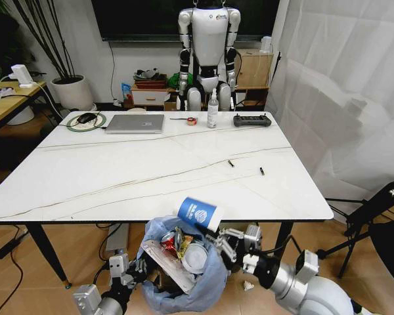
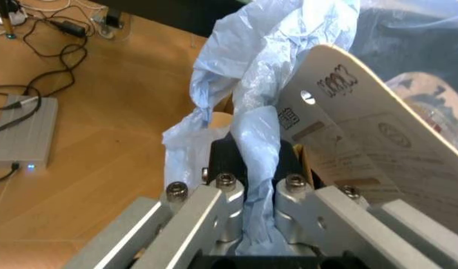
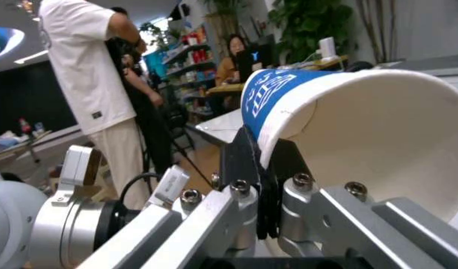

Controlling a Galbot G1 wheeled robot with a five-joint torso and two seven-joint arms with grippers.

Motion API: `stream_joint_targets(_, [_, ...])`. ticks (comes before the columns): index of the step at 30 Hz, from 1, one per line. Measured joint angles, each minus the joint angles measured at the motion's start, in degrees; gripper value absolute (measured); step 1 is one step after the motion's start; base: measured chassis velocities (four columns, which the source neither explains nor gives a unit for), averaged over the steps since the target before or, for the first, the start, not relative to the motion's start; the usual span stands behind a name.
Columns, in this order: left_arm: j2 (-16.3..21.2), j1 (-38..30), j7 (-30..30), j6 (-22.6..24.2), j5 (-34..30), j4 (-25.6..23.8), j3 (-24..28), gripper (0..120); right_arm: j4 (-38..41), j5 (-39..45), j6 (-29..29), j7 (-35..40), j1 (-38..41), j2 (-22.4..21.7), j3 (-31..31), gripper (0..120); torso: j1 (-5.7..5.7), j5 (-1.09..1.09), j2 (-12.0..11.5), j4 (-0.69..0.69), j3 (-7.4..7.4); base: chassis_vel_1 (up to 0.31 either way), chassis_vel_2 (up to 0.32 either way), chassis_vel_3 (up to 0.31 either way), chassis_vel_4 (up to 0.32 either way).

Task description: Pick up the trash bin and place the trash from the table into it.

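1. Now the right gripper [image 1: 221,234] is clamped on the rim of a blue-and-white paper cup [image 1: 198,214], tilted on its side just above the bin's mouth.
2. Below the near edge of the table [image 1: 151,177], the left gripper [image 2: 251,162] pinches the crinkly blue bag of the trash bin [image 1: 180,275].
3. Inside lie a cardboard card [image 2: 363,129], a red can [image 1: 169,245] and a white disc [image 1: 196,258].

The trash bin [image 1: 184,275] sits below the near edge of the bench [image 1: 118,177], between the 2 arms. The left claw [image 1: 132,270] is at the bin's left rim, clamped on the bag. The right claw [image 1: 224,241] is at the bin's right, gripping the paper cup [image 1: 198,214], which lies tilted above the bin's rim. Cardboard [image 1: 167,266], a can [image 1: 169,244] and a disc [image 1: 195,257] lie inside the bin. A laptop [image 1: 135,123], spray bottle [image 1: 213,110] and controller [image 1: 252,120] stand along the far bench edge.
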Motion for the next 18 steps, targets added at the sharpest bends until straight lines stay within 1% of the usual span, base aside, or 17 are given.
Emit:
stream_joint_targets(4, [-0.1,0.4,0.0,0.1,0.2,-0.5,-0.2,0,-3.1,-0.2,-0.4,0.0,4.6,1.3,-5.0,0,0.01,0.00,0.0,0.01,0.00,0.000,0.000,0.000,0.000])
stream_joint_targets(10, [0.1,0.4,-0.1,0.2,0.0,-1.1,-0.5,0,-4.9,-3.6,-1.0,0.6,4.4,1.6,-5.8,0,0.01,0.00,0.0,-0.01,0.00,0.000,0.000,0.000,0.000])
stream_joint_targets(12, [0.3,0.3,-0.2,0.3,-0.3,-1.3,-0.6,0,-5.3,-5.1,-1.0,1.0,3.5,1.5,-5.5,5,0.01,0.00,0.0,-0.02,0.00,0.000,0.000,0.000,0.000])
stream_joint_targets(13, [0.3,0.3,-0.2,0.3,-0.3,-1.3,-0.6,0,-5.3,-5.1,-1.0,1.0,3.5,1.5,-5.5,5,0.01,0.00,0.0,-0.02,0.00,0.000,0.000,0.000,0.000])
stream_joint_targets(17, [0.7,-0.1,-0.3,0.3,-0.7,-1.2,-0.7,0,-5.4,-6.3,-1.0,1.4,2.2,1.3,-4.4,23,0.01,0.00,0.0,-0.01,0.00,0.000,0.000,0.000,0.000])
stream_joint_targets(18, [0.7,-0.1,-0.3,0.3,-0.8,-1.2,-0.7,0,-5.3,-6.5,-1.0,1.4,2.0,1.2,-4.2,26,0.01,0.00,0.0,-0.01,0.00,0.000,0.000,0.000,0.000])
